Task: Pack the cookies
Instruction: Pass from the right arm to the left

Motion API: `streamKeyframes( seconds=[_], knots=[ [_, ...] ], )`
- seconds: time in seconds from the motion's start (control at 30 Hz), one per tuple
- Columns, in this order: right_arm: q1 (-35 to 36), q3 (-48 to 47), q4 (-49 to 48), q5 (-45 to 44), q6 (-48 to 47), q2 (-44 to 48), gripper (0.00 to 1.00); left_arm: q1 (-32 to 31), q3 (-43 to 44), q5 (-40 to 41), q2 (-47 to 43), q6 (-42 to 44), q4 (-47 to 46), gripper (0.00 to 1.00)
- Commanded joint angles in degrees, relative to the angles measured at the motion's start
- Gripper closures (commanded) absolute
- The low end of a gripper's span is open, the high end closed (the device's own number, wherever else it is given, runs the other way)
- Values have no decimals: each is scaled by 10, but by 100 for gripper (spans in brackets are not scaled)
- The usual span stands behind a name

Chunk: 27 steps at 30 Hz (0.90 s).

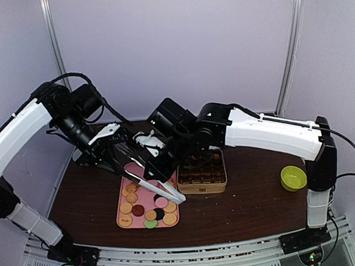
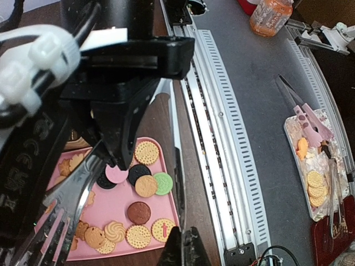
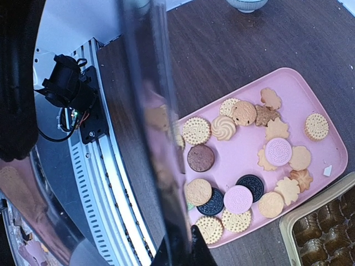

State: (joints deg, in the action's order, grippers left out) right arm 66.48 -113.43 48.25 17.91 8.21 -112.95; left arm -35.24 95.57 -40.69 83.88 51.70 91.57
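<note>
Several cookies (image 1: 147, 206), round tan, pink, black, brown and green ones, lie on a pink tray (image 1: 120, 224) in the middle of the table. My right gripper (image 1: 154, 169) is shut on metal tongs (image 1: 164, 190), whose white handle end reaches over the tray's right side. In the right wrist view the tongs' blade (image 3: 147, 100) runs up from my gripper (image 3: 186, 250), beside the cookies (image 3: 238, 199). My left gripper (image 1: 123, 149) hovers at the tray's far end. In its wrist view it (image 2: 186, 248) is shut on the tongs too, over the tray's edge (image 2: 176, 213), near the cookies (image 2: 146, 186).
A gold tin (image 1: 203, 184) with brown paper cups stands right of the tray. A green bowl (image 1: 293, 178) sits at the table's right. An aluminium rail (image 1: 185, 253) runs along the near edge. Off the table lie another tray (image 2: 316, 166) and an orange bottle (image 2: 270, 15).
</note>
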Motion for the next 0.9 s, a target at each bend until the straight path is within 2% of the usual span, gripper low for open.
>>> streamKeyframes(
  seconds=[0.0, 0.13, 0.27, 0.3, 0.43, 0.57, 0.67, 0.87],
  knots=[
    [1, -39, -5, -25, -16, 18, 71, -1, 15, 4, 4, 0, 7, 100],
    [-11, 18, -71, -60, -2, 66, 27, 1, 2, -25, -10, -54, -55, 100],
    [-62, 170, -247, -70, 63, 186, 6, 16, -26, -84, -39, -154, -151, 100],
    [-74, 219, -310, -64, 83, 224, 2, 26, -36, -103, -50, -195, -206, 100],
    [-103, 402, -537, -69, 141, 351, 0, 74, -108, -181, -105, -410, -451, 100],
    [-120, 530, -692, -76, 185, 420, 0, 92, -177, -189, -149, -587, -683, 100],
    [-126, 573, -765, -69, 209, 438, 0, 94, -200, -203, -155, -670, -774, 100],
    [-134, 577, -842, -22, 254, 399, 0, 93, -218, -232, -150, -781, -854, 100]
  ],
)
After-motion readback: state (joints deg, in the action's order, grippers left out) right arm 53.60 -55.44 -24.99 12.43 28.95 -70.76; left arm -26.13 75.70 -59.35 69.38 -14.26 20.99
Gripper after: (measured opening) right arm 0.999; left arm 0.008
